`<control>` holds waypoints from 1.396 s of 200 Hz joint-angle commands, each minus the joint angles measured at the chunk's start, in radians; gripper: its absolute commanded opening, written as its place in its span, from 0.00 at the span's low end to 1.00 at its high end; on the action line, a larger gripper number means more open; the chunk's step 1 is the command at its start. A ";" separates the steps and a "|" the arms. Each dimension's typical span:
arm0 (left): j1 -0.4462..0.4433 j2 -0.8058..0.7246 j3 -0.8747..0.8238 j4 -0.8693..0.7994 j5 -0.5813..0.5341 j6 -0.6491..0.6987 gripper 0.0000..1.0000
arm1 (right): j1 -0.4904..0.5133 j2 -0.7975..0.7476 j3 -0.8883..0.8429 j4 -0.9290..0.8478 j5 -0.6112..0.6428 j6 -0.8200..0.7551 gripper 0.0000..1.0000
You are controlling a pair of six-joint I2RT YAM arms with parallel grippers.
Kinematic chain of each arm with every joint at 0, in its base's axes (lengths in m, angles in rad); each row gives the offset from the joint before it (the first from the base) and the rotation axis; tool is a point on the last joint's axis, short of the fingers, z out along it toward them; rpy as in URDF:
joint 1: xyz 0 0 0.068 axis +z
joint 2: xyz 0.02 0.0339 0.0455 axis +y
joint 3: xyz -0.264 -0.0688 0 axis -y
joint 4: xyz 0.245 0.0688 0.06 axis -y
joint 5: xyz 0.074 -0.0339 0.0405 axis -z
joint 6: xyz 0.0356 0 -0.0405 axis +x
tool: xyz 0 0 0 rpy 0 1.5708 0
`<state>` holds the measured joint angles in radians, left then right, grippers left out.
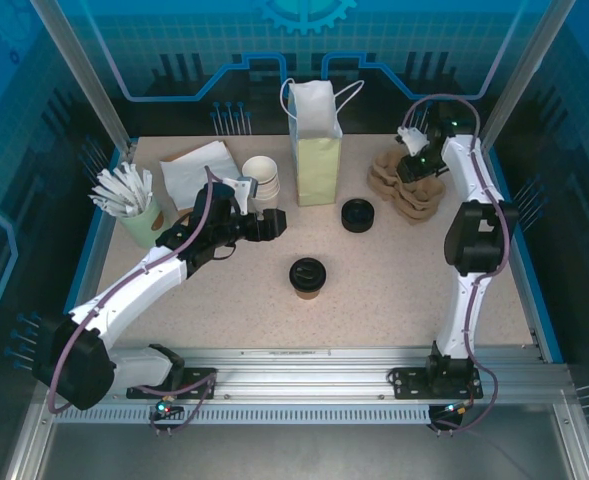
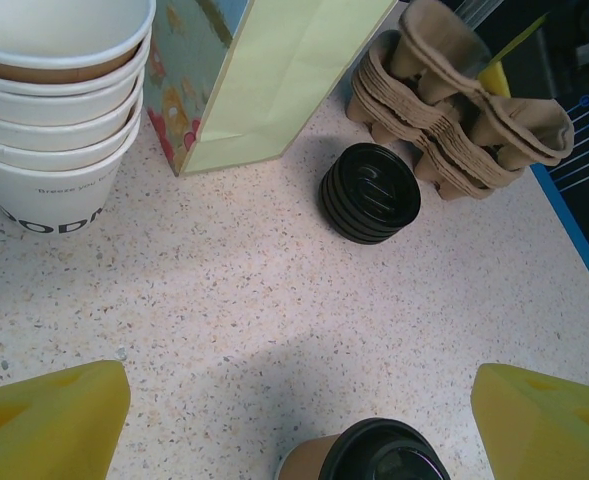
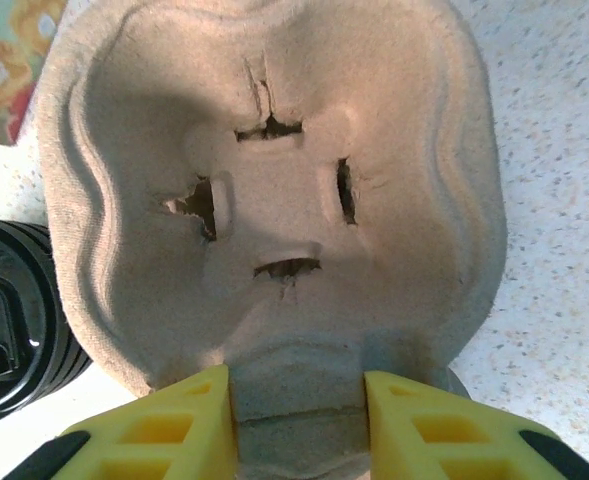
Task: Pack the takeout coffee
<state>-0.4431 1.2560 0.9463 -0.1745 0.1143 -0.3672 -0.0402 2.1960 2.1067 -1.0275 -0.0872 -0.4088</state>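
The takeout coffee, a brown paper cup with a black lid, stands upright in the middle of the table. In the left wrist view the coffee sits at the bottom edge, between and just ahead of the yellow fingers. My left gripper hangs open up and left of it, holding nothing. At the back right, my right gripper is closed on the middle ridge of the top pulp cup carrier of a stack, one finger pressed against each side.
A pale green paper bag stands open at the back centre. A stack of loose black lids lies right of it. Stacked white cups, napkins and a cup of stirrers fill the back left.
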 commanded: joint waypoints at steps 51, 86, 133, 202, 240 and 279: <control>0.006 0.005 0.000 0.017 0.025 -0.009 0.90 | -0.010 0.036 0.094 -0.057 -0.028 -0.043 0.38; 0.006 0.007 0.000 0.018 0.025 -0.009 0.90 | -0.010 0.047 0.125 -0.080 -0.039 -0.051 0.41; 0.006 0.006 0.001 0.014 0.023 -0.004 0.90 | -0.016 0.062 0.143 -0.108 -0.037 -0.071 0.43; 0.007 0.010 0.000 0.012 0.027 -0.006 0.90 | -0.021 0.089 0.148 -0.126 -0.016 -0.127 0.46; 0.006 0.010 0.000 0.005 0.024 -0.004 0.90 | -0.030 0.106 0.150 -0.125 -0.015 -0.153 0.48; 0.006 0.015 0.003 0.006 0.026 -0.005 0.90 | -0.037 0.122 0.155 -0.121 -0.032 -0.166 0.49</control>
<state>-0.4431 1.2564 0.9463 -0.1745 0.1211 -0.3668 -0.0597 2.2902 2.2276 -1.1187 -0.0986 -0.5484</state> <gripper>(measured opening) 0.899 0.491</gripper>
